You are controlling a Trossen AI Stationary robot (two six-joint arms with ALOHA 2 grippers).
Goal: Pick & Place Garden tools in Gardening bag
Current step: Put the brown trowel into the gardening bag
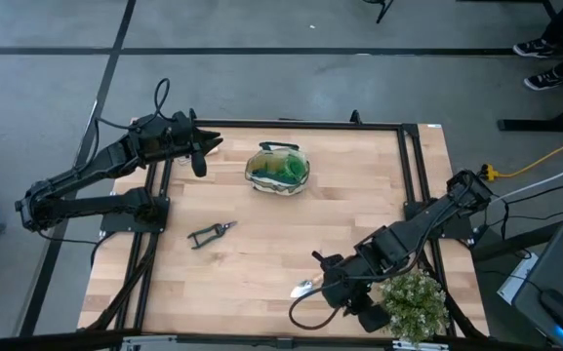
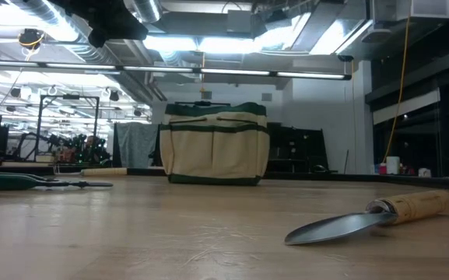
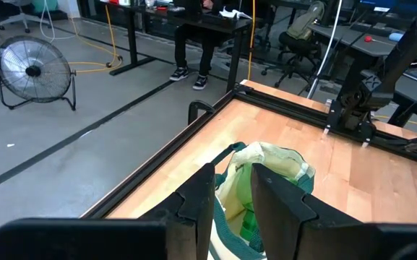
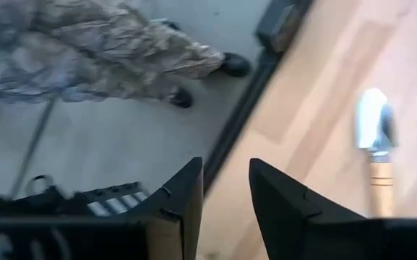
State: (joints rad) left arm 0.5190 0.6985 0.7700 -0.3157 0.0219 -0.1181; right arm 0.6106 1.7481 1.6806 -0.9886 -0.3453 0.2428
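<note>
The cream gardening bag [image 1: 278, 169] with green trim stands upright at the table's far middle, with green things inside. It also shows in the low view [image 2: 216, 144] and the left wrist view [image 3: 274, 167]. My left gripper [image 1: 200, 156] hangs open and empty just left of the bag, above the table. The black pruning shears [image 1: 211, 233] lie flat left of centre. The silver trowel [image 1: 305, 289] with a wooden handle [image 4: 381, 189] lies flat near the near edge. My right gripper [image 1: 332, 292] is open and empty beside the trowel, to its right.
A bushy potted plant [image 1: 415, 304] stands at the near right corner, close behind my right arm. Black frame rails [image 1: 413, 166] run along the table's left, far and right sides. A wooden-handled thing [image 2: 103, 171] lies far left in the low view. Bare wood lies mid-table.
</note>
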